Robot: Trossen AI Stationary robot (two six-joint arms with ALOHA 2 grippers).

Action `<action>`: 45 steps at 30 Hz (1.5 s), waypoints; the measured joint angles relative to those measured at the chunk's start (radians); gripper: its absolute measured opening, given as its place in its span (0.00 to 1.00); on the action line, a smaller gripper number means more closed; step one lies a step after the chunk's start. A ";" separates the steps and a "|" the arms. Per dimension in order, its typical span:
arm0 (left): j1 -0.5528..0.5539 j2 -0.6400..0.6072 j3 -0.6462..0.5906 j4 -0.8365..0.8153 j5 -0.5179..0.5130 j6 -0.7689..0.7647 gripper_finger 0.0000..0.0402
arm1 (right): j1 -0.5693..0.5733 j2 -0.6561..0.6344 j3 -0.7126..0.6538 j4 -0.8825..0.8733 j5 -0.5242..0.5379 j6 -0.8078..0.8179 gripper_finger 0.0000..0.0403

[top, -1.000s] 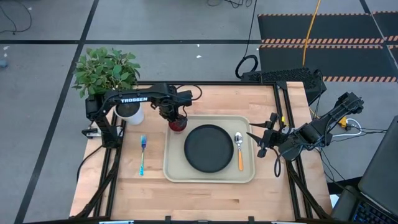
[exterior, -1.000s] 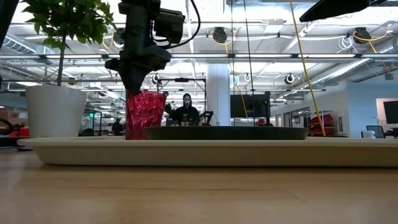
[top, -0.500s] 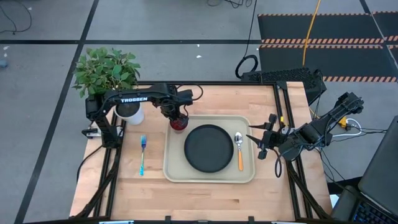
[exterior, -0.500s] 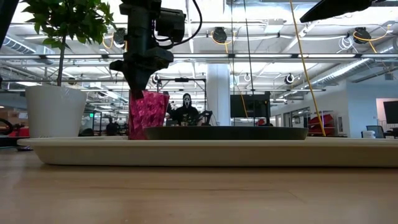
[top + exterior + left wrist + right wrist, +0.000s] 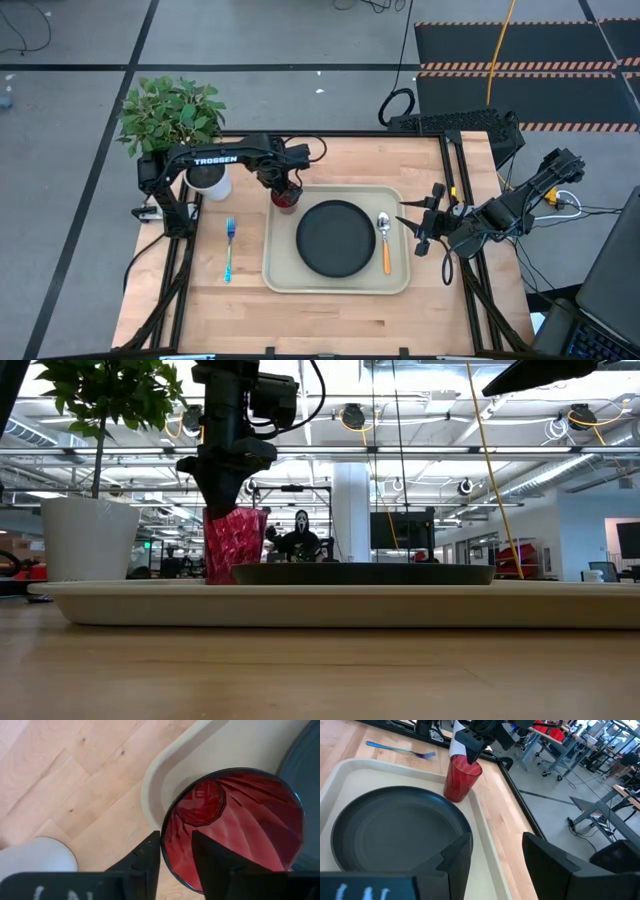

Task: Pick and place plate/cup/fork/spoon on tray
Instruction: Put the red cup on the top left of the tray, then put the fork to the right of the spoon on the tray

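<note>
Left arm reaches across the table's back edge, wrist pointing straight down. Left gripper (image 5: 285,189) straddles the rim of the cup (image 5: 235,545), one finger inside, one outside, jaws slackened off the wall. Cup upright in the tray (image 5: 335,283) back-left corner, beside the plate (image 5: 335,238). Right gripper (image 5: 421,231) hovers off the tray's right edge, jaws part open, empty.

My left gripper (image 5: 176,851) straddles the cup (image 5: 286,198) rim; the plate (image 5: 335,238) crowds one side, seemingly touching, and the tray (image 5: 274,262) rim the other. Above is open.
</note>
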 joint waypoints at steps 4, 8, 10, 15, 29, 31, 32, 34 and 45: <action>0.000 0.000 0.000 0.000 -0.010 0.000 0.34 | 0.000 0.000 0.000 0.000 0.000 0.000 0.42; 0.000 0.000 0.000 0.000 -0.015 0.005 0.35 | 0.000 0.000 0.000 0.000 -0.001 0.010 0.42; 0.001 0.000 0.000 0.000 -0.015 0.011 0.36 | 0.000 0.000 0.000 0.000 -0.001 0.018 0.42; 0.002 0.000 0.000 0.000 -0.015 0.029 0.36 | 0.000 0.000 0.000 0.000 -0.001 0.018 0.42; 0.002 0.000 0.000 0.000 0.006 0.051 0.36 | 0.000 0.000 0.000 0.000 -0.001 0.024 0.42; 0.002 0.000 0.000 0.001 0.010 0.057 0.36 | 0.000 0.000 0.000 0.000 -0.001 0.023 0.42; 0.002 0.000 0.000 0.001 0.011 0.061 0.36 | 0.000 0.000 0.000 0.000 -0.001 0.023 0.42; 0.002 0.000 0.000 0.001 0.012 0.067 0.36 | 0.000 0.000 0.000 0.000 -0.001 0.023 0.42; 0.002 -0.001 0.060 0.000 0.012 0.077 0.36 | 0.000 0.000 0.000 0.000 -0.001 0.022 0.42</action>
